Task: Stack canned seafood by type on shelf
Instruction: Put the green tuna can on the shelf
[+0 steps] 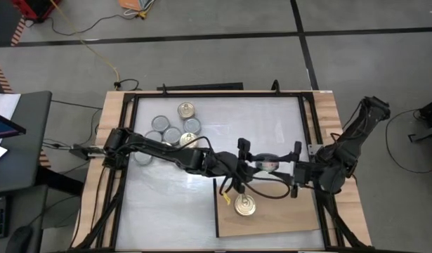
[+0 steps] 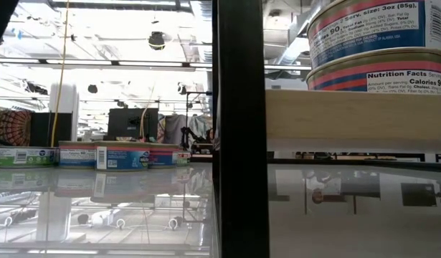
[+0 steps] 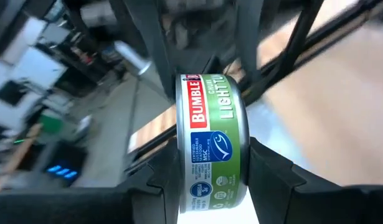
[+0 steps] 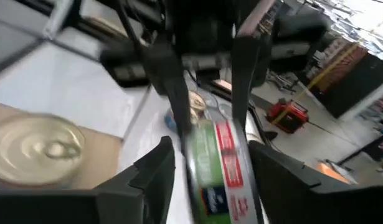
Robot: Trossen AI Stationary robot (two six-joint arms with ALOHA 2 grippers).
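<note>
Two dark arms meet over the middle of the white-topped table, each reaching in from its own side, stretched high and nearly level, so the grippers face each other nose to nose. Directly beneath and just in front of them lies the shelf, a flat, pale wooden board with a thin dark edge.

Back along the left arm, well behind its gripper, sits a cluster of tins: flat round cans, mostly with dull silver-grey lids, two with gold lids. On the shelf, near and below the left gripper, are the stacked tins, one on another, with blue and red printed labels and a gold pull-tab lid on top.

Between the two grippers hangs the held tin, turned on edge, with a glossy green and red label around its side. The left gripper's fingers are clamped on its two flat faces. The right gripper straddles the same tin from the opposite side, its fingers parted and flanking the can rather than pressing it, as far as the blurred wrist view shows.
</note>
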